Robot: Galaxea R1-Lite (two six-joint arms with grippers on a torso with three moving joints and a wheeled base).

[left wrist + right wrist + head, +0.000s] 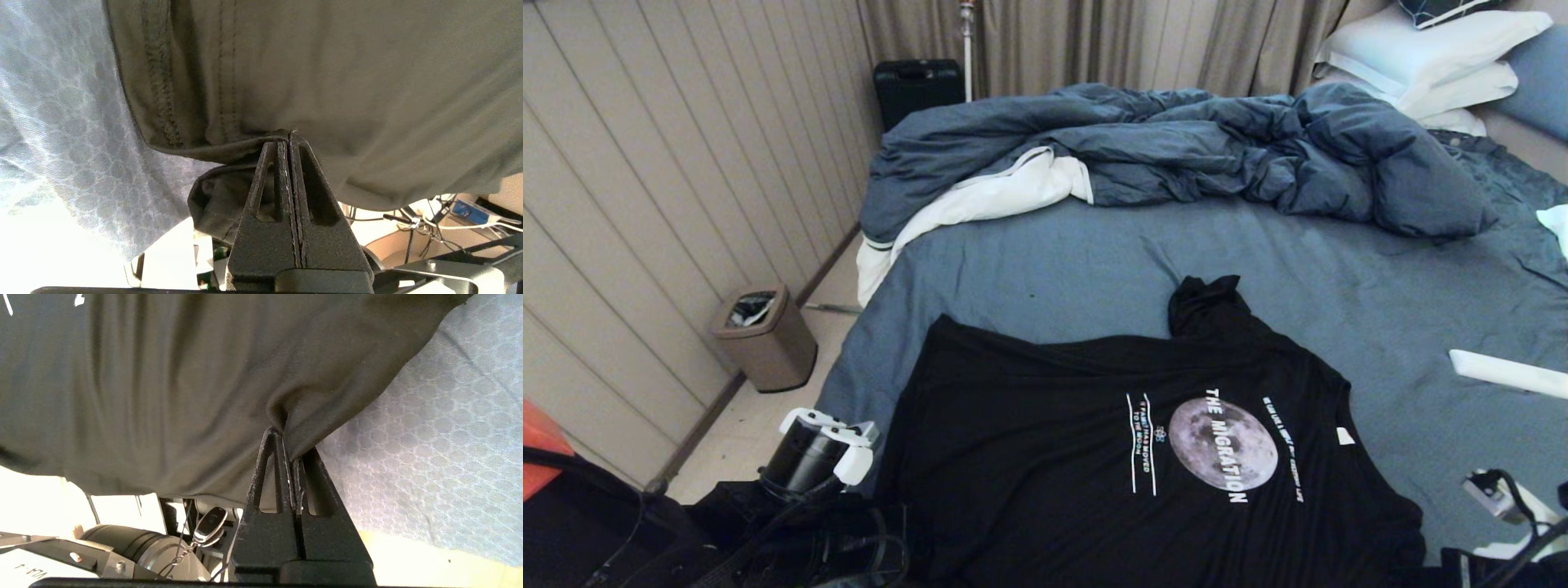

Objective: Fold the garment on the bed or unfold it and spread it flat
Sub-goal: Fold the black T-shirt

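The black T-shirt [1111, 457] lies spread on the near part of the bed [1054, 261], moon print up, its near edge hanging over the bed's front side. The left end effector [289, 136] is clenched on the shirt's edge by a stitched seam. The right end effector [286, 443] is clenched on a pinch of its fabric. A blue duvet [1176, 147] is bunched beyond the shirt, near the white pillows [1421, 57].

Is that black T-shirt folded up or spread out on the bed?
Mostly spread out: the T-shirt lies open, print up, on the bed. One sleeve at its far edge is bunched. Its near edge hangs over the bedside.
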